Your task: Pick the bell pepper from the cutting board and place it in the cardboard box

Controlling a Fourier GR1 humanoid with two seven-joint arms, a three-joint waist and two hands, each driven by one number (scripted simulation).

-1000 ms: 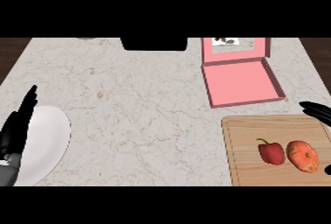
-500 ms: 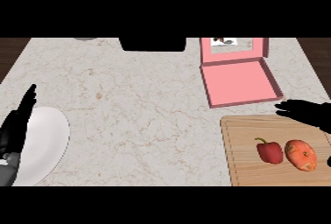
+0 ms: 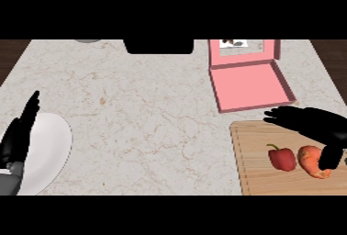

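Glossy red bell pepper [image 3: 282, 157] on wooden cutting board [image 3: 261, 180], beside open right hand [image 3: 313, 124].

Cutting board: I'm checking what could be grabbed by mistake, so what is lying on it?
On the cutting board lie a red bell pepper and an orange item. The right hand hangs over its far right part, covering some board and part of the orange item.

The desk [image 3: 136, 114] has a pale stone look, like marble, with thin brownish veins and a smooth matt face. At its right near corner the cutting board [image 3: 261, 133] shows light wood with fine straight grain. On it the bell pepper [image 3: 282, 158] is red with a smooth, faintly glossy skin. Beyond the board, the cardboard box [image 3: 249, 85] is flat matt pink. The plate [image 3: 44, 156] at the desk's left is smooth plain white.
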